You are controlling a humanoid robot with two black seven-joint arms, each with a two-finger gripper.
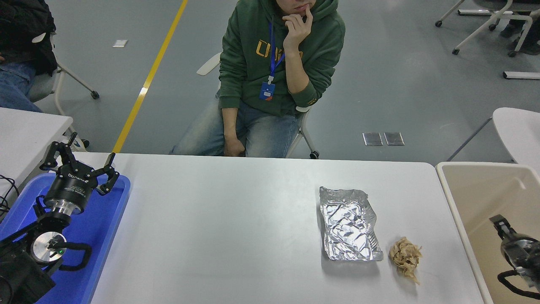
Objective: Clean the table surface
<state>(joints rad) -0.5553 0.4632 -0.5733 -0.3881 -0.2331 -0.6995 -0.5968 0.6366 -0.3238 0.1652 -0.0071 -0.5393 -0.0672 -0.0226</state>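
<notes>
The table surface (236, 228) is a wide white tabletop. On its right part lies a crumpled sheet of silver foil (349, 224), shaped like a shallow tray. Just to the right of the foil sits a small wad of tan paper (405, 255). My right gripper (508, 232) comes in at the right edge, over the beige bin (476, 190) and clear of the table. Only part of it shows. My left gripper (82, 159) is parked open above the blue tray (109, 219) at the lower left, holding nothing.
A person in a green hoodie (278, 63) sits on a chair at the far side, one hand at the chin. Another white table (25, 131) stands at the left. A further white table (519, 131) is at the right edge. Another seated person (21, 55) is at the upper left.
</notes>
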